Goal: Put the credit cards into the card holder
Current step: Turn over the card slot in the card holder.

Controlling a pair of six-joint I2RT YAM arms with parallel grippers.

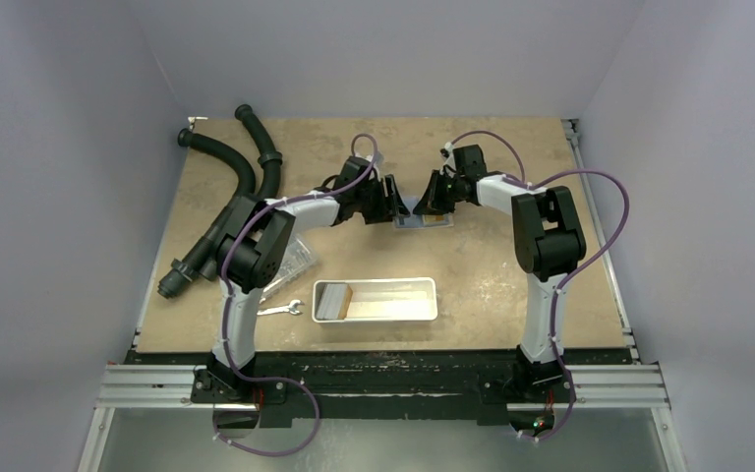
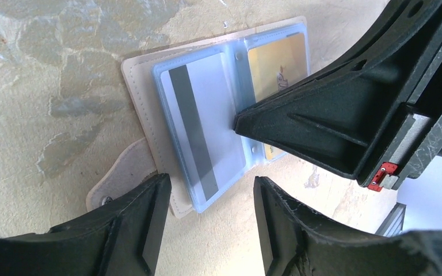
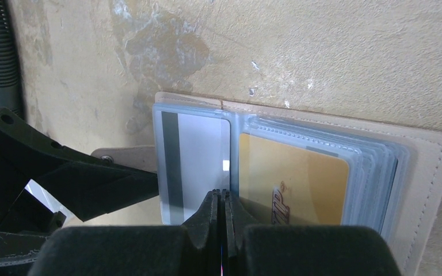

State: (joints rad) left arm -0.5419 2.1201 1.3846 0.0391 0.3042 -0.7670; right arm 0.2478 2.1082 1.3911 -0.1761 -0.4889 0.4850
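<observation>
touching the open card holder's (image 3: 430,158) centre fold, the right gripper (image 3: 223,200) is closed tight, empty; the left gripper (image 2: 210,180) hovers half-open, empty.

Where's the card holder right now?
In the top view the card holder lies open mid-table, between the left gripper and the right gripper, beyond the white tray.

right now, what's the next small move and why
Probably close the open left claw at the card holder: the striped card looks seated in the card holder and the shut right claw pins the fold.
</observation>
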